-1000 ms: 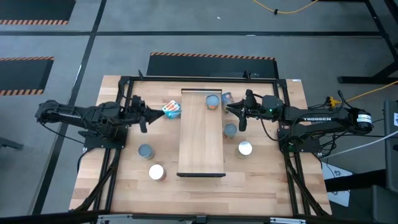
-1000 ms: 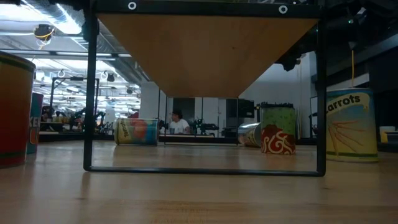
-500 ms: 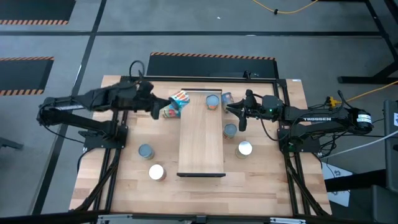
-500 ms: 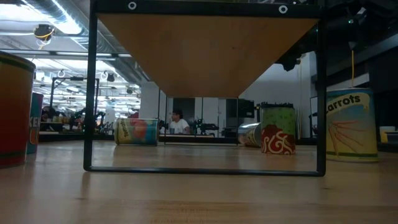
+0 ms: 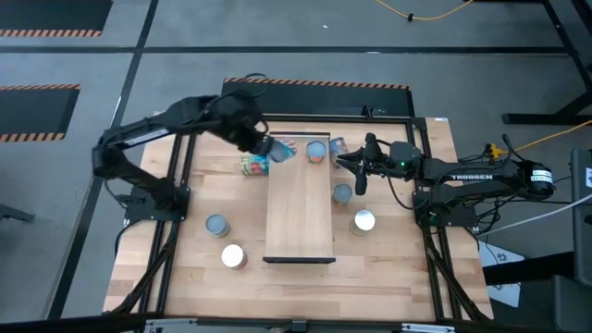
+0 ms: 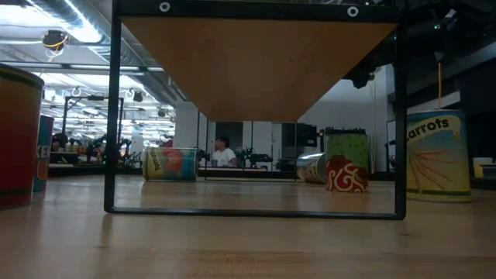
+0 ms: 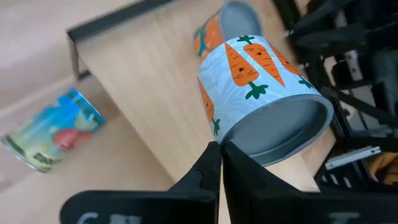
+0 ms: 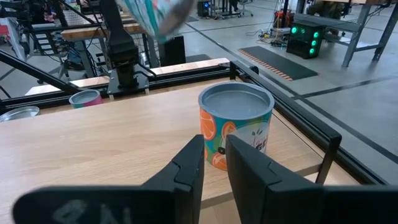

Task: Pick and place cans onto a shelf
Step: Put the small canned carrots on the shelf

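Holding a carrot-printed can (image 7: 261,93) by its rim, the left gripper (image 5: 265,148) hangs over the shelf (image 5: 298,208) end.
Right gripper (image 8: 214,163) — fingers narrowly parted, holding nothing — faces an orange-labelled can (image 8: 236,124) on that shelf; another label reads "arrots" (image 6: 438,155).

Carrot-label can (image 7: 261,93) tilted above the pale shelf (image 5: 299,199); seven other cans around, two toppled.

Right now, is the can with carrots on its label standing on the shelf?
No. The left hand holds the carrot can tilted in the air above the shelf.
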Tool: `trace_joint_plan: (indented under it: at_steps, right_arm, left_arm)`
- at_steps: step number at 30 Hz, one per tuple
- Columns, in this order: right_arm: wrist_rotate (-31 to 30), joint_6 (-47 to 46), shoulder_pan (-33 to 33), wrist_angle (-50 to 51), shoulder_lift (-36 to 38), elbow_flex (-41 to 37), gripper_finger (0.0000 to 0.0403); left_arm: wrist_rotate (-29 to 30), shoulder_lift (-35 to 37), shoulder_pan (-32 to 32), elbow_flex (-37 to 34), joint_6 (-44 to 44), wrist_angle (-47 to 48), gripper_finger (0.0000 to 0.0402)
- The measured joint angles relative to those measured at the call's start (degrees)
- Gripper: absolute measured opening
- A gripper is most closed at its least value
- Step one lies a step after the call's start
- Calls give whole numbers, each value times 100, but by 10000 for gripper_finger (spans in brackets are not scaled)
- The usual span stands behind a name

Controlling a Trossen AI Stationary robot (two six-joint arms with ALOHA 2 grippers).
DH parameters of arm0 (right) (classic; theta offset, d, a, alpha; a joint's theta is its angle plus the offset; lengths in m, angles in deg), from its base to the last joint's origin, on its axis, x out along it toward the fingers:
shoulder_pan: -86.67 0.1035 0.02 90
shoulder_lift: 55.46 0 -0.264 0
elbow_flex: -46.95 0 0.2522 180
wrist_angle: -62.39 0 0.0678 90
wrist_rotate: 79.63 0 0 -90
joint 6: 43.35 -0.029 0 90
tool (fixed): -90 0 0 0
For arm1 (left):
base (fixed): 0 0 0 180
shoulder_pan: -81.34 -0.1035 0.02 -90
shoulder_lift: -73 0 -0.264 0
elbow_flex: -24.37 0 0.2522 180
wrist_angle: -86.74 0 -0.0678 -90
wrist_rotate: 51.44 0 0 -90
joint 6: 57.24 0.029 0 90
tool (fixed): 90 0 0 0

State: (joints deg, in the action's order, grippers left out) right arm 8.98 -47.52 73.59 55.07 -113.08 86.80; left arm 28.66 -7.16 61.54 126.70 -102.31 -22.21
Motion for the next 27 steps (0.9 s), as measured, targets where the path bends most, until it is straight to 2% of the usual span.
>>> trace_joint_plan:
  at_steps: [6,11,16,27]
  right_arm:
    - [0,13,-1,3,0,2,72]
    - [0,13,-1,25,0,0,72]
    - [0,13,0,28,0,0,72]
    - [0,13,-2,35,0,2,72]
  left_arm:
    - [-758,-890,-426,601,5,490,0]
    - [-1205,-1366,-720,885,-146,749,0]
    - [-1534,-1559,-978,905,-500,834,0]
    - [-1665,-1611,-1120,908,-862,967,4]
